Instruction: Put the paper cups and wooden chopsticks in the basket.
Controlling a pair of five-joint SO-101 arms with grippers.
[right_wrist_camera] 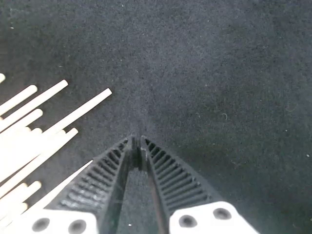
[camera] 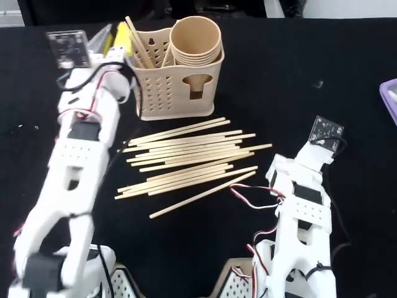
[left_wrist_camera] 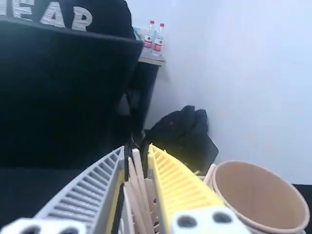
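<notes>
A beige slotted basket [camera: 177, 93] stands at the back of the black table. A stack of paper cups [camera: 195, 38] sits in its right compartment, and the cups [left_wrist_camera: 261, 202] lie close beside my left gripper. My left gripper [camera: 113, 31] hangs at the basket's left rim, slightly open and empty beside a few wooden chopsticks [left_wrist_camera: 138, 192] that lean into the left compartment [camera: 139, 45]. Several loose chopsticks [camera: 186, 160] lie in a pile on the table in front of the basket. My right gripper [right_wrist_camera: 136, 142] is shut on nothing, low over bare cloth just right of the pile's ends [right_wrist_camera: 29, 126].
A purple container [camera: 391, 99] pokes in at the table's right edge. The right arm's body [camera: 301, 205] rests at the front right, the left arm [camera: 74, 161] stretches along the left side. Bare black cloth lies right of the basket.
</notes>
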